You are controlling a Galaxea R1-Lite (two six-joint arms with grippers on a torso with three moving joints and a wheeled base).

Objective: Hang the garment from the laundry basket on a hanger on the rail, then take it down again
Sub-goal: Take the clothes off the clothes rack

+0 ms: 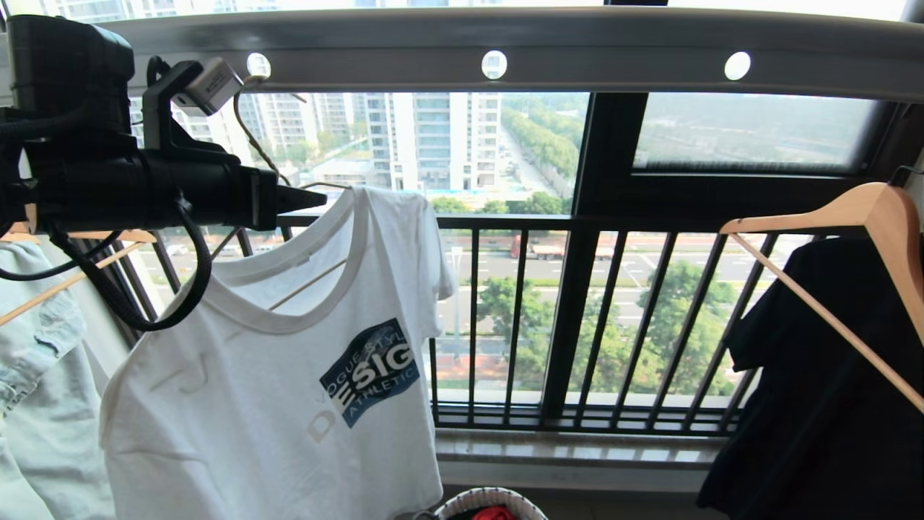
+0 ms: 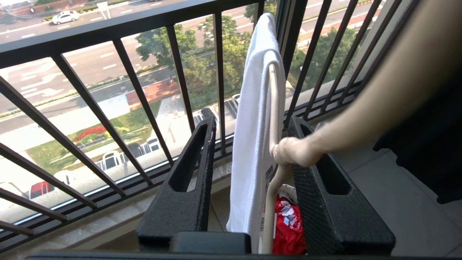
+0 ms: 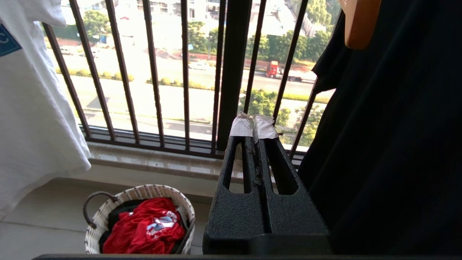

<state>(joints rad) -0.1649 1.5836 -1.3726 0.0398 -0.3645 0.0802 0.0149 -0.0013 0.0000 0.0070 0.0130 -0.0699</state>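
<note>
The left hand straddles the hanger, fingers part-spread, not yet pinching; the shirt hangs just below from the rail. Likely the take-down: next, squeeze the rod and lift it off.

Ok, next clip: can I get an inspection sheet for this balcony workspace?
surface: tiled floor, stone sill.
job's things: T-shirt on cream hanger hung from rail; basket on floor.
clutter: red garment in basket; denim jacket; black garment on wooden hanger.
tools: left tool open, astride hanger and T-shirt; right tool shut, beside black garment.
cables: black cable loops under left arm.
surroundings: black window bars, street beyond.
</note>
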